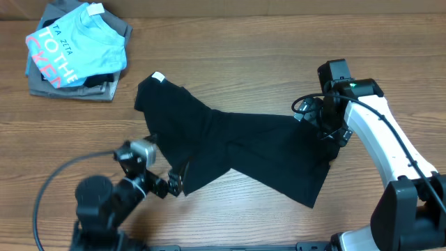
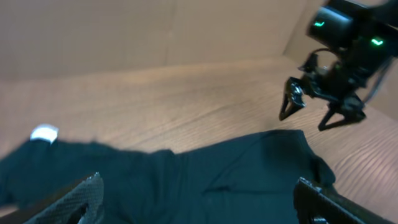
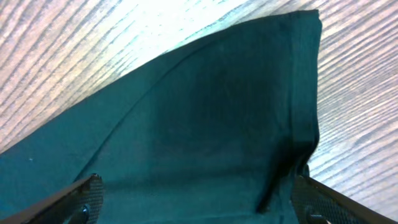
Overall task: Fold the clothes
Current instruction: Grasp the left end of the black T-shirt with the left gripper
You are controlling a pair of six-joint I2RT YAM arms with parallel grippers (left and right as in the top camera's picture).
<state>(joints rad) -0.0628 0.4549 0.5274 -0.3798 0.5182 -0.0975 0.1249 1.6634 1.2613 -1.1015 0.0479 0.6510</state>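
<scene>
Shirt [image 1: 230,146] is sprawled crumpled across the bench [image 1: 230,56]; left pincer [image 1: 175,185] and right pincer [image 2: 309,117] are held wide (nothing gripped). One layer should be pinched at each edge.

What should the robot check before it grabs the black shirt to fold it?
1. Black shirt lying flat: not ok, it is bunched and creased.
2. Left gripper open: ok, fingers wide apart at the shirt's near left edge.
3. Right gripper open: ok, jaws apart by the shirt's right corner.
4. Grippers free of fabric: ok, neither one pinches any.
5. White tag easy to find: ok, it shows at the shirt's far left corner.
6. Pile of other clothes out of the way: ok, it lies apart from the shirt.
</scene>
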